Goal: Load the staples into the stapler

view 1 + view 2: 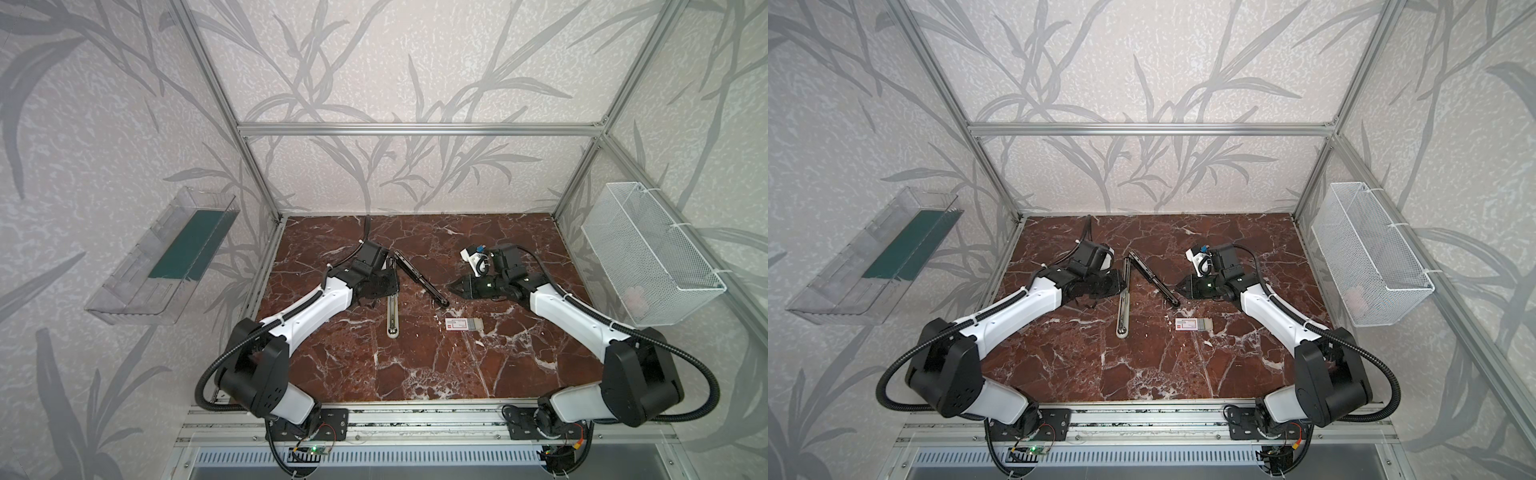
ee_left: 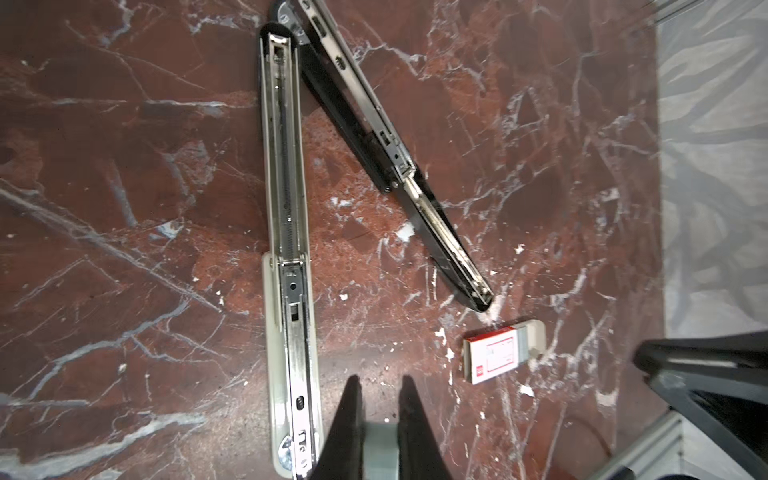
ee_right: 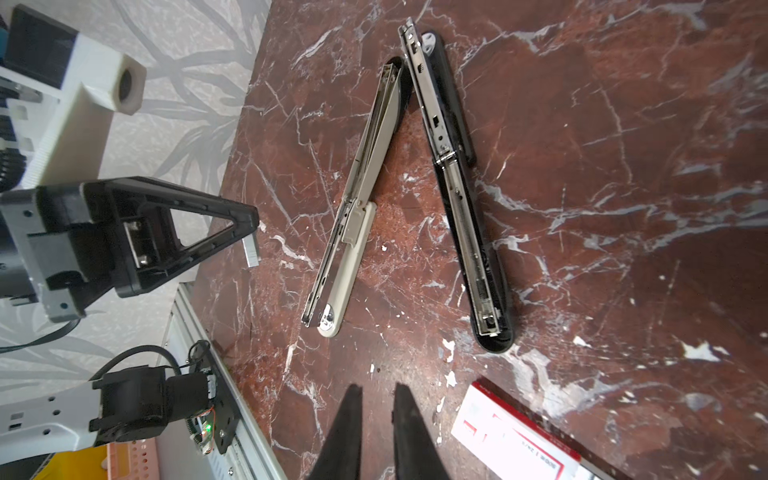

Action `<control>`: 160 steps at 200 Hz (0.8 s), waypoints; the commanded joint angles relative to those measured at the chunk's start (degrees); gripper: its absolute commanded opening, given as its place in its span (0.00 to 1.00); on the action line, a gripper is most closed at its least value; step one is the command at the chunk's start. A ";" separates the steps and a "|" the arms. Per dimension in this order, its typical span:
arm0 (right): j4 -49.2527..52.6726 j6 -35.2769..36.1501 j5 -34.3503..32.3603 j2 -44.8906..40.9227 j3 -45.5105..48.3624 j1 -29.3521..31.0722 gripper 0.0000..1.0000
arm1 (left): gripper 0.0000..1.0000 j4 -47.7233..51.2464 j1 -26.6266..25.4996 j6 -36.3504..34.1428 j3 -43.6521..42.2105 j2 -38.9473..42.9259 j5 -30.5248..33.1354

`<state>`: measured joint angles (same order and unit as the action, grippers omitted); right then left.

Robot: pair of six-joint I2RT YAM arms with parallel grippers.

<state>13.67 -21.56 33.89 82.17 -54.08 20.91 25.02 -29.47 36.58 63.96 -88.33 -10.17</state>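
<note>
While my left pincer (image 3: 251, 226) is pinching a short grey strip of staples (image 3: 252, 249) between its tips, closed down to the thickness of that strip, my right pincer (image 3: 376, 388) is hanging empty with its jaws drawn almost together, only a slit showing between them. The black stapler (image 1: 420, 277) is lying folded open flat on the bench (image 1: 374, 374), slanting across the middle between my two pincers, with its silver rail (image 3: 467, 245) facing up. A beige stapler (image 1: 392, 316) is lying open just beside it, and the far ends of the two are meeting like a V; whether they are touching I cannot tell. In both top views my left pincer is hovering over the far half of the beige stapler, while my right pincer is pointing towards the near tip of the black one, close to it but apart. The white box (image 2: 494, 357) with red print is sitting on the bench near that same tip, apart from it, with its grey tray (image 2: 530, 338) sticking out of one end.
</note>
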 commanded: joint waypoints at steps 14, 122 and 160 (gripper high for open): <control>-0.53 0.97 -1.41 0.09 1.70 0.28 0.17 | 0.11 7.82 -2.23 0.26 4.71 -5.56 12.15; -0.05 1.69 -1.55 0.27 1.45 0.26 0.16 | 0.10 10.36 -4.89 0.16 10.99 -15.20 20.88; 0.22 1.87 -1.72 0.36 1.44 0.24 0.16 | 0.10 9.65 -5.07 0.64 12.26 -16.89 19.50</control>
<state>13.54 -20.84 32.71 82.24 -52.62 21.02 34.09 -34.15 36.62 74.30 -104.25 8.36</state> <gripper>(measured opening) 0.161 0.125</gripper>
